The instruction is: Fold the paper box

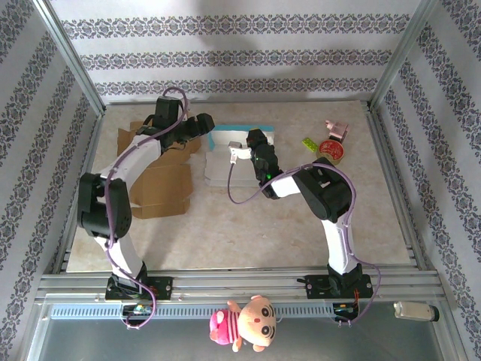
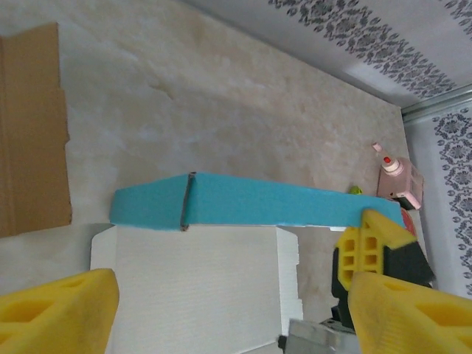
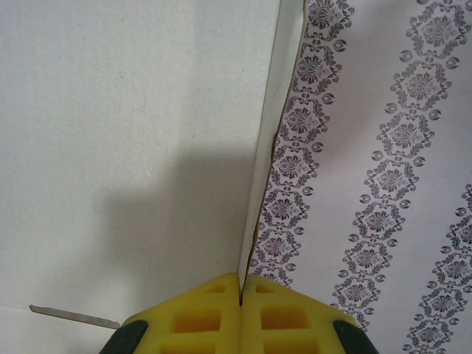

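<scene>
1. Top external view, left side: flat brown cardboard sheets (image 1: 158, 180) lie on the beige marbled tabletop (image 1: 301, 226), partly beneath the left arm.
2. The left gripper (image 1: 201, 125) hangs near the back left corner of the task item. In the left wrist view this gripper (image 2: 228, 317) has its yellow fingers (image 2: 59, 310) spread wide and grips nothing. A white panel lies below, between the fingers.
3. The white paper box with a teal flap (image 1: 218, 169) sits at centre back of the table, just beside the right edge of the cardboard. The left wrist view shows the box (image 2: 192, 280) with its teal flap raised along the far side of the ribbed white panel. One crease line crosses that flap.
4. The right gripper (image 1: 254, 139) is over the right part of the box. In the right wrist view its yellow pads (image 3: 214, 317) are pressed together at the gripper tip (image 3: 241, 284). They are clamped on the edge of a thin white box panel (image 3: 133, 110), which rises straight up from between them.
5. Right of the box and well apart from it lies a group of three items near the back right corner. These are a green toy brick (image 1: 310, 143), a round red-topped tin (image 1: 331, 149) and a small pink carton (image 1: 337, 130).
6. Near edge, centre: a plush doll in pink and red (image 1: 244, 325) lies in front of the arm bases.
</scene>
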Robot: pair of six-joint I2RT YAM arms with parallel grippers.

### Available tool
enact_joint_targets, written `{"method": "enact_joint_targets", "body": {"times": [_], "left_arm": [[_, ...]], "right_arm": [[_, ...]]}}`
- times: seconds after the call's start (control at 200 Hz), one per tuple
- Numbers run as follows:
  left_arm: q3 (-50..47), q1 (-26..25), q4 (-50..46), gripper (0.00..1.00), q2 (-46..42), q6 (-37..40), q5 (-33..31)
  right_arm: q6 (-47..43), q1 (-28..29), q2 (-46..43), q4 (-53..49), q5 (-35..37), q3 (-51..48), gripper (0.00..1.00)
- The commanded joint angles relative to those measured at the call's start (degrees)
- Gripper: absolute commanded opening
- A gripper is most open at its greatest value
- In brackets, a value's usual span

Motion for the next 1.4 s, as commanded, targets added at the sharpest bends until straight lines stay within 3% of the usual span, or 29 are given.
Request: {"method": "enact_joint_targets", "body": {"times": [0.0, 0.13, 0.405, 0.545, 0.665, 0.735, 0.795, 0.939, 0.979, 1.074, 1.179, 1.289, 1.394], "left_arm": [[2.59, 1.44, 6.51, 0.80, 4.50, -3.41, 7.53], [2.29, 1.86, 16.21, 0.75, 9.16, -6.16, 12.77], [-0.58, 3.37, 24.85, 0.54, 14.06, -10.56, 13.34], [-1.44, 3.38, 26.64, 0.51, 14.07, -10.80, 14.01], [-0.52, 3.38, 24.08, 0.50, 13.94, -9.41, 13.40], [0.09, 3.30, 22.06, 0.50, 14.03, -7.98, 12.80], [0.63, 3.12, 19.67, 0.50, 13.94, -6.60, 11.67], [1.47, 2.46, 17.18, 0.49, 13.79, -4.88, 10.74], [1.55, 2.37, 17.19, 0.49, 13.85, -4.94, 10.80], [2.13, 1.98, 17.07, 0.49, 14.11, -4.71, 10.92], [2.49, 1.81, 16.72, 0.48, 14.29, -4.21, 11.28], [2.93, 1.63, 16.28, 0.49, 14.21, -3.44, 11.20], [3.19, 1.38, 16.12, 0.48, 14.38, -3.36, 10.94]], "right_arm": [[1.39, 0.69, -0.36, 0.98, 0.72, -1.01, 0.00], [1.60, 0.82, -0.44, 0.65, 0.67, -1.14, 0.01], [3.36, 1.06, -1.38, -0.23, 0.06, -1.45, 0.04], [7.17, 1.82, -3.20, -1.38, -0.60, -1.84, 0.26], [16.03, 3.06, -8.47, -7.53, -1.87, -2.89, 0.57], [24.12, 3.75, -13.51, -14.80, -5.08, -4.44, 0.75], [32.29, 4.34, -18.01, -22.64, -6.91, -4.48, 0.85], [56.03, 4.47, -28.53, -44.97, -9.07, -1.22, 0.94], [65.77, 3.09, -31.66, -52.68, -13.04, 0.40, 0.97], [96.01, -5.09, -35.83, -68.44, -33.73, 6.04, 0.91], [125.17, -15.39, -34.75, -77.48, -46.97, 9.98, 0.79], [134.84, -21.64, -30.51, -81.63, -57.43, 12.10, 0.75], [135.60, -22.30, -26.64, -85.43, -56.35, 15.17, 0.65]]}}
